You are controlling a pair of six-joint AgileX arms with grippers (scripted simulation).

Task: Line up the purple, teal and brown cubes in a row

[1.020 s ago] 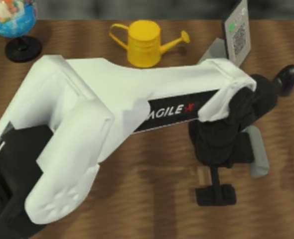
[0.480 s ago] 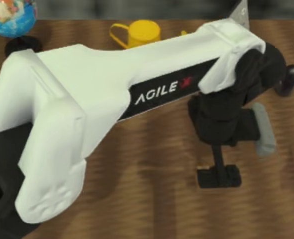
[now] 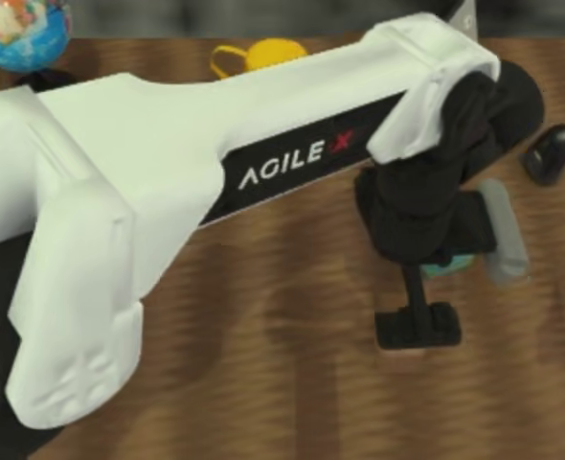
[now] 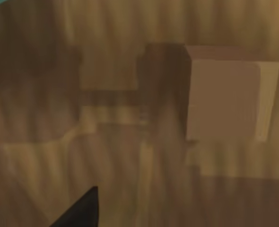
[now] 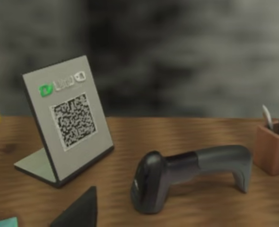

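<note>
Two of three cubes show. Left gripper (image 3: 418, 326) hovers low over the table (image 3: 292, 383); whether it is spread or pressed together cannot be told. Brown cube (image 4: 224, 99) rests just ahead of it, apparently ungripped. Teal cube (image 3: 452, 265) lies just behind, mostly under the wrist. Purple cube is hidden by the arm or out of frame, so no row can be confirmed. Right arm is parked outside the top view.
</note>
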